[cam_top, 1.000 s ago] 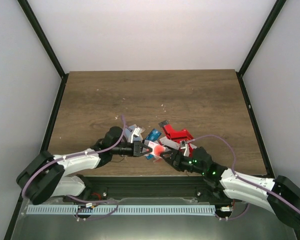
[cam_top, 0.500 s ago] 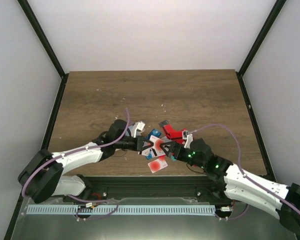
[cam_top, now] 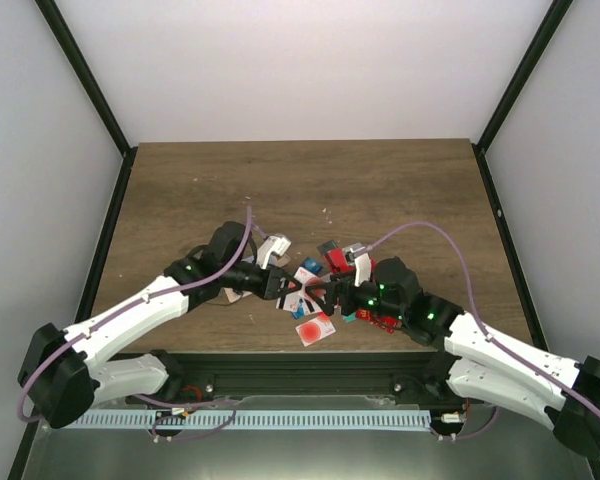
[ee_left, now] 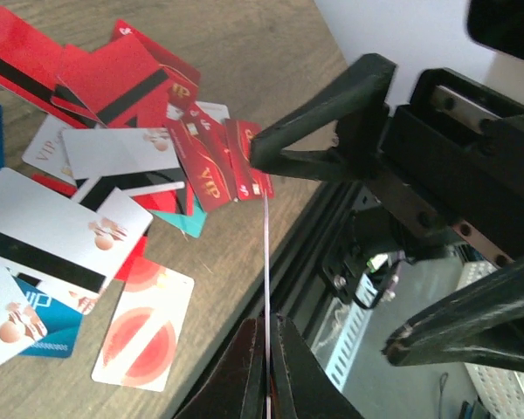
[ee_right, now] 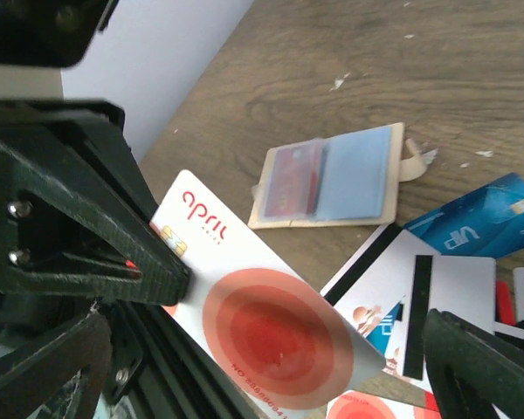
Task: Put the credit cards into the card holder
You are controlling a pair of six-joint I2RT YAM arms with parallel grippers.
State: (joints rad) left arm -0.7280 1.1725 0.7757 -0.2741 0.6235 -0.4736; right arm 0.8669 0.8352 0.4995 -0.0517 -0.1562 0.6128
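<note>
Pinching seemingly one card [ee_right: 262,340], left claw [ee_left: 266,349] faces spread right claw [ee_left: 321,250].

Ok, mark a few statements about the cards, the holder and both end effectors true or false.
1. The left end effector is shut on a white card with red circles. True.
2. The right end effector grips that card too. False: it stands open, holding nothing.
3. The card holder lies snapped shut. False: it lies open on the table.
4. Another red-circle card lies flat near the table's front edge. True.
</note>
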